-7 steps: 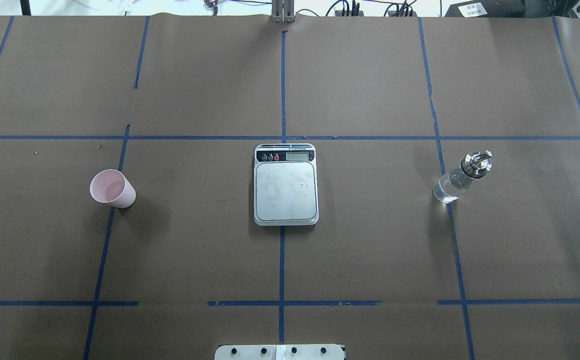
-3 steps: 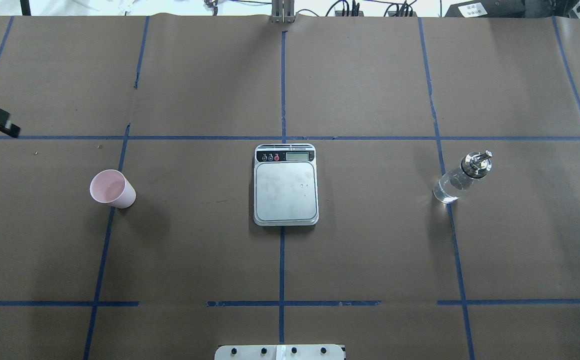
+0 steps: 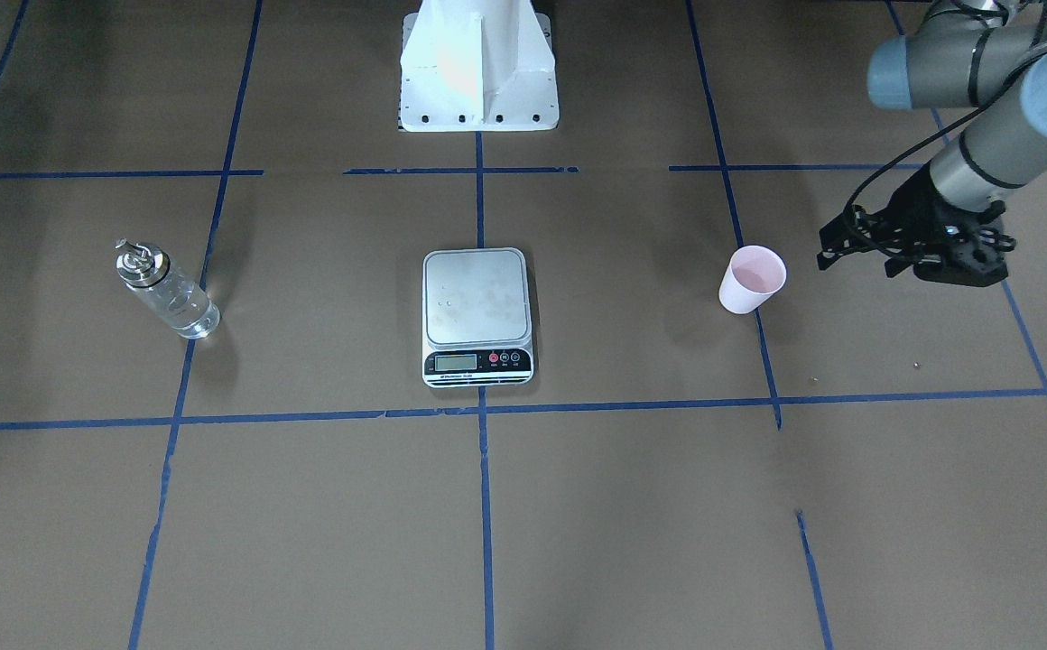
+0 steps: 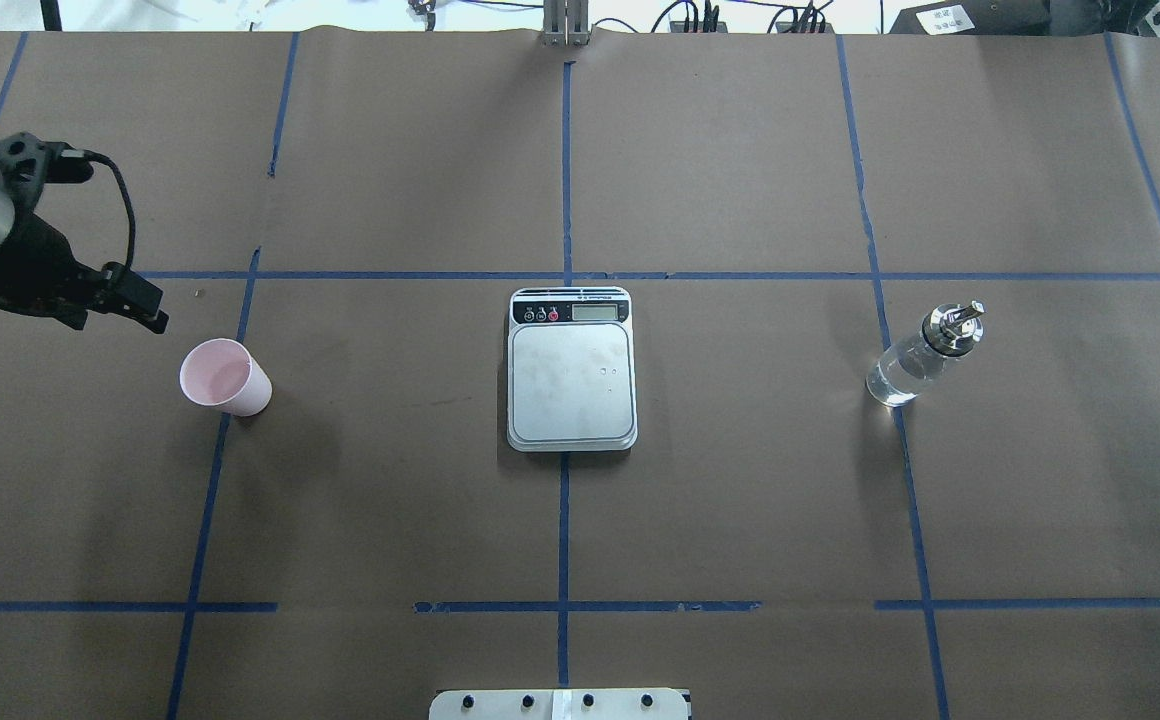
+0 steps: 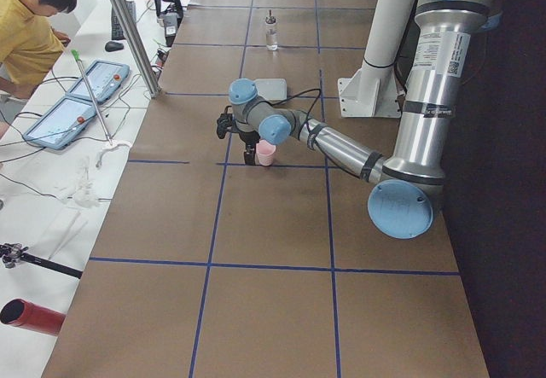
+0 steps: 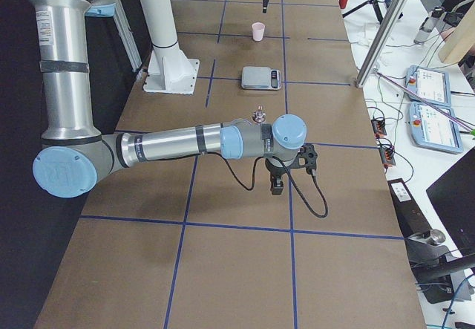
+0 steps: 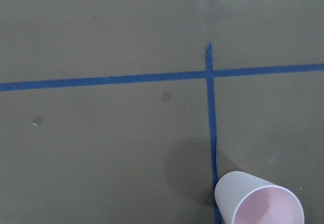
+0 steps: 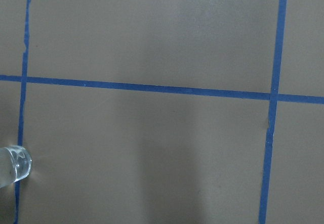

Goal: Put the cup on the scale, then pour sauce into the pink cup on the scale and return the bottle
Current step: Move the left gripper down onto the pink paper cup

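The desk [image 4: 740,520], papered brown and gridded with blue tape [image 4: 563,530], had no arm over it a second ago. Now the left end effector [image 4: 135,298] has swung in from the left edge and hangs just beside the pink cup [image 4: 225,378], apart from it. Its fingers are spread. That suggests the first step, the cup pick, is only opening.

The cup stands upright on a tape line, long axis vertical, mouth up, well left of the digital scale [image 4: 572,385], whose platform is bare and whose display strip faces away from the robot. The glass bottle [image 4: 915,362] stands upright, cap up, well to the right. The right end effector [image 6: 276,184] hovers near it, its state unreadable.
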### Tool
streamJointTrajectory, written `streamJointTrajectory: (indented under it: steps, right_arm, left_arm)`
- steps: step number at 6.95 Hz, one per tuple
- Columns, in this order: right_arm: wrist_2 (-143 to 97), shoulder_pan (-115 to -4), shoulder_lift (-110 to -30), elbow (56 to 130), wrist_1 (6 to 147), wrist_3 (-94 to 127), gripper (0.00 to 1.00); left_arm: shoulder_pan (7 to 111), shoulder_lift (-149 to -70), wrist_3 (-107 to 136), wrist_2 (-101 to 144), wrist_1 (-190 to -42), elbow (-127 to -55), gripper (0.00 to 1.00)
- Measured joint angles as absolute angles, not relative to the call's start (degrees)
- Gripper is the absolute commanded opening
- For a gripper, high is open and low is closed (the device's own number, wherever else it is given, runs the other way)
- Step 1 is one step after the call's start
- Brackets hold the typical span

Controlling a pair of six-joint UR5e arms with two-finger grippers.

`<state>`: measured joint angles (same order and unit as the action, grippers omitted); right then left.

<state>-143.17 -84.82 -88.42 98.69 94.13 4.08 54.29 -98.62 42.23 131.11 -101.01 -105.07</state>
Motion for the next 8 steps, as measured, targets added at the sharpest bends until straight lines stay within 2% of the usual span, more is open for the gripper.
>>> streamJointTrajectory:
  steps: [5, 6, 7, 8]
  right_arm:
    - [-143.1, -84.7, -88.4, 98.7, 94.1, 4.0, 1.0]
    - [-143.0, -84.7, -88.4, 98.7, 94.1, 4.0, 1.0]
    - [-143.0, -84.7, -88.4, 98.7, 94.1, 4.0, 1.0]
    - [-143.0, -84.7, -88.4, 98.7, 94.1, 4.0, 1.0]
  left_arm:
    - [50.2, -101.2, 43.0, 130.8, -101.6, -100.8, 0.85]
    - [49.8, -101.5, 43.0, 130.8, -101.9, -100.2, 0.74]
    - [49.4, -101.7, 43.0, 130.8, -102.1, -99.6, 0.51]
    - [49.1, -101.9, 43.0, 130.8, -102.2, -99.3, 0.17]
